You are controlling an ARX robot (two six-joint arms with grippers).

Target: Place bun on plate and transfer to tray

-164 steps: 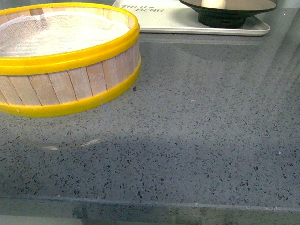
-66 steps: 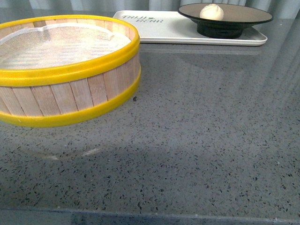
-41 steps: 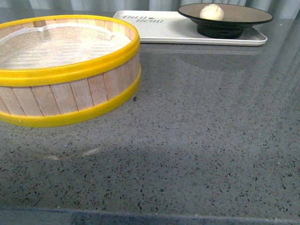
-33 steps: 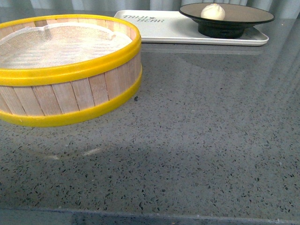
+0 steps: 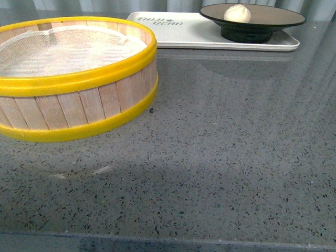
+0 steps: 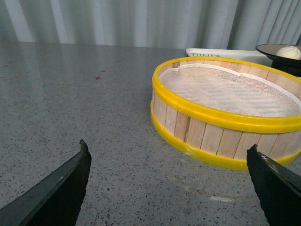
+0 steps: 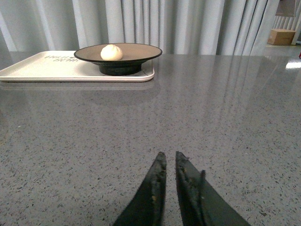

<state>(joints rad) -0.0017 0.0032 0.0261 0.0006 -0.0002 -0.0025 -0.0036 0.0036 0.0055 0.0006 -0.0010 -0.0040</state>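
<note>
The bun [image 5: 237,13] sits on the plate [image 5: 278,17], which stands on the right part of the white tray [image 5: 178,31] at the far edge of the table. They also show in the right wrist view: bun [image 7: 112,52], plate [image 7: 141,53], tray [image 7: 42,68]. My right gripper [image 7: 168,157] is slightly open and empty, low over the grey table, well short of the tray. My left gripper [image 6: 169,153] is open wide and empty, just before the steamer basket. Bun [image 6: 288,52] and plate [image 6: 273,52] show at the far edge of the left wrist view. Neither gripper shows in the front view.
A wooden steamer basket with yellow rims [image 5: 73,79] and a white cloth liner stands at the left front; it also shows in the left wrist view [image 6: 225,113]. The grey speckled table [image 5: 226,147] spreads between it and the tray. Curtains hang behind.
The view has shifted slightly since 2.5 s ago, so the bun and plate show fuller. Over the last second nothing on the table has moved.
</note>
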